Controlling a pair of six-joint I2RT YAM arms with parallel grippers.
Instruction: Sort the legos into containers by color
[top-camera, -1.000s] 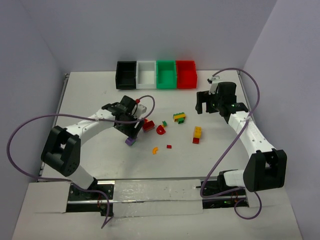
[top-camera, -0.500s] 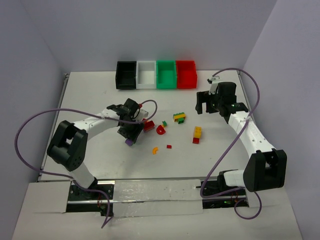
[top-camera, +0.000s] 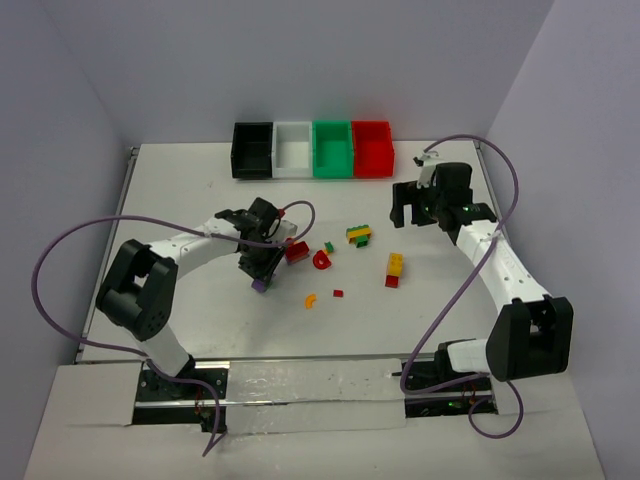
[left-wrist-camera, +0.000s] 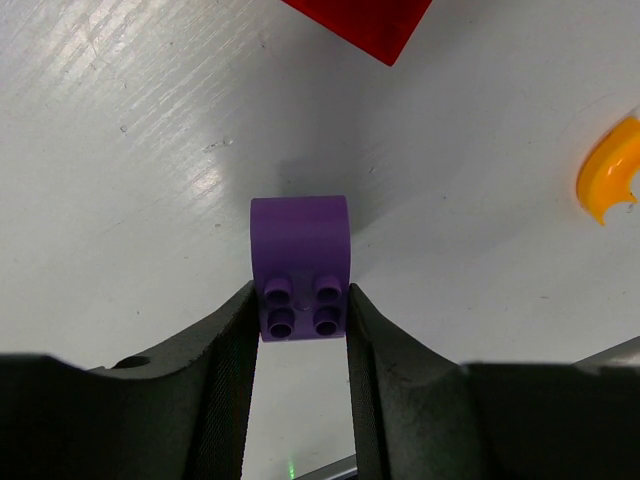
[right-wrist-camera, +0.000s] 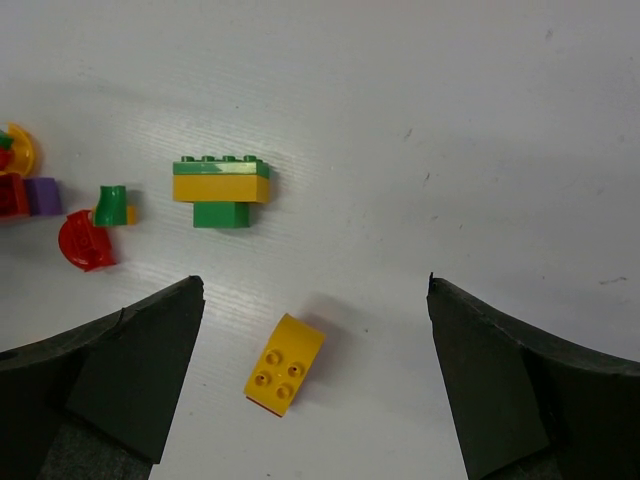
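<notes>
purple lego (left-wrist-camera: 300, 255) is gripped between the left fingers (left-wrist-camera: 225, 370), while the right fingers (right-wrist-camera: 130, 380) hang spread wide above a yellow lego (right-wrist-camera: 285, 365).

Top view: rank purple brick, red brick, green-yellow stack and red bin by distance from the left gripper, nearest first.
From the left gripper:
1. purple brick, clamped between its fingers.
2. red brick, just past the gripper toward table centre.
3. green-yellow stack, mid-table.
4. red bin, far edge, right end of the row.
</notes>
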